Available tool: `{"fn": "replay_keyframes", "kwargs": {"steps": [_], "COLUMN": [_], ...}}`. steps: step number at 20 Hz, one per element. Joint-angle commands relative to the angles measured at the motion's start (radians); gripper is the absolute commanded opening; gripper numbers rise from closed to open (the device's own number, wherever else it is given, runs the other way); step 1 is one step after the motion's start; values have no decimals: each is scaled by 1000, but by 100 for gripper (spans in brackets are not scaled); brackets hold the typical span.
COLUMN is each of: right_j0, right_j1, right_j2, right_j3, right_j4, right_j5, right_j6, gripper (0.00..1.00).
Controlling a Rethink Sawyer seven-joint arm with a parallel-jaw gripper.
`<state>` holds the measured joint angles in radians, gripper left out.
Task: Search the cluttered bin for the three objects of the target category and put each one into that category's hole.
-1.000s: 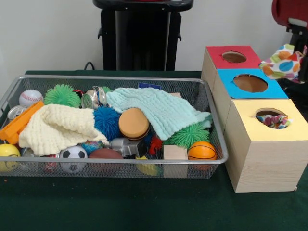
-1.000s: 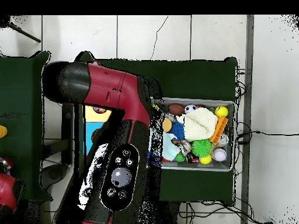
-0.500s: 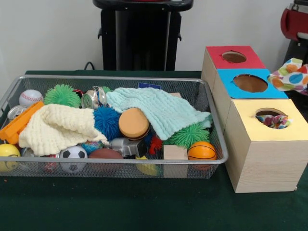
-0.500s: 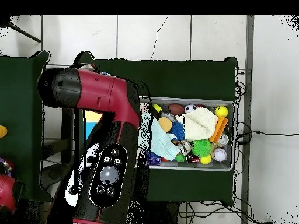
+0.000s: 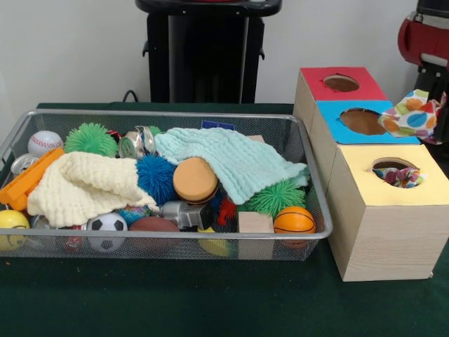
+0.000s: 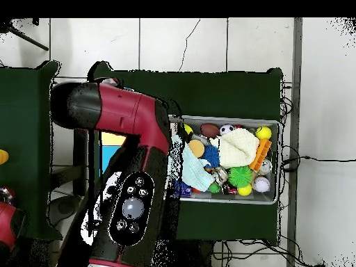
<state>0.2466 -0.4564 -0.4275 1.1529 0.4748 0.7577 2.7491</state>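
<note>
Overhead view shows you the arm [image 6: 132, 174] reaching across the boxes [image 5: 379, 203], hiding them. From the front, a spotted cloth [image 5: 410, 116] hangs above the blue [image 5: 365, 123] and yellow [image 5: 396, 172] holes, likely for dropping. The fingers are clamped on it.

This looks like a robotics lab, not anyone's home. A red and black robot arm [image 6: 128, 167] looms over a table draped in dark green cloth [image 5: 175, 302], with cables [image 6: 288, 163] trailing over a pale tiled floor [image 6: 208, 42]. There's a wire mesh bin [image 5: 309, 210] stuffed with toys, and three wooden boxes [image 5: 382, 225] with coloured tops and cut holes, against a bare white wall [image 5: 70, 49].
</note>
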Motion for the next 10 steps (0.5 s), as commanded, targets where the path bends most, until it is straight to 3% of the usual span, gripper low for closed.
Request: {"fn": "replay_keyframes", "kwargs": {"steps": [1, 5, 10], "right_j0": [-16, -16, 14], "right_j1": [47, 36, 69], "right_j2": [6, 45, 27], "right_j3": [137, 175, 184], "right_j4": [42, 93, 140], "right_j5": [-17, -45, -65], "right_j6": [310, 326, 381], "gripper": [0, 0, 0]}}
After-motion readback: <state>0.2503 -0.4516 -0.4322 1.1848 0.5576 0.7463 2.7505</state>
